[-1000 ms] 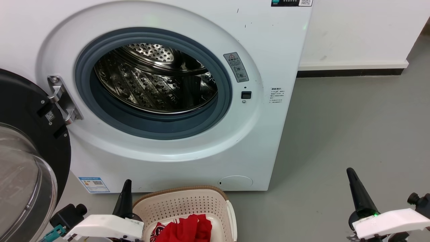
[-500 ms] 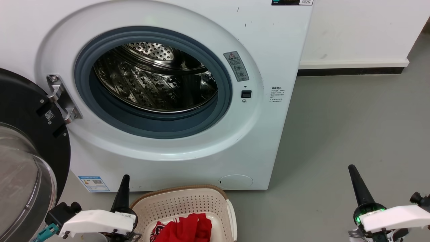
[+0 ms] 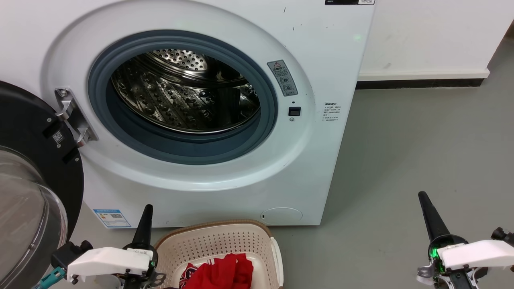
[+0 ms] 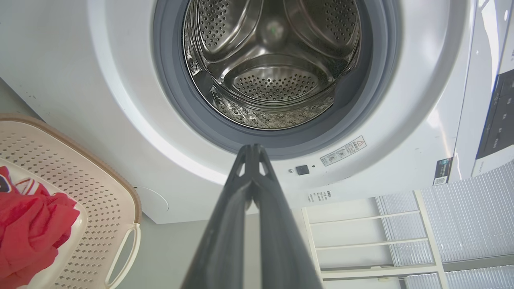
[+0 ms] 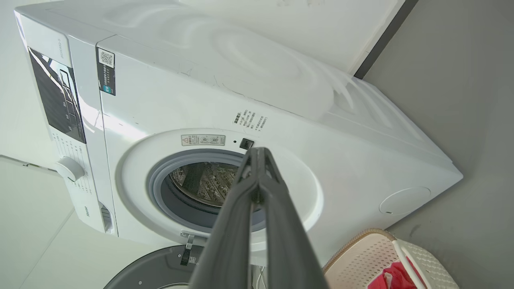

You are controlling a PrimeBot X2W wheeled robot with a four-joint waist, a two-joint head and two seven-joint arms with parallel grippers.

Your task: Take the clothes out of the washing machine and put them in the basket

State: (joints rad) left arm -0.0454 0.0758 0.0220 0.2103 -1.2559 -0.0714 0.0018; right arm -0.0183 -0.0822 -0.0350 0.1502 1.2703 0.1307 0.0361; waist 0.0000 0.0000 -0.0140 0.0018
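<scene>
Red crumpled clothes (image 3: 225, 275) in perforated cream basket (image 3: 217, 244); left end effector (image 4: 253, 151), right end effector (image 5: 259, 155) pressed together.

The left gripper (image 3: 147, 209) sits at the lower left of the head view. Its two dark fingers (image 3: 143, 235) are pressed together, pointing up and holding nothing. The right gripper (image 3: 423, 196), at the lower right, is likewise closed and empty, leaning slightly left. The white left wrist (image 3: 108, 259) and right wrist (image 3: 476, 253) lie roughly level. A green light (image 3: 433, 253) glows on the right.
</scene>
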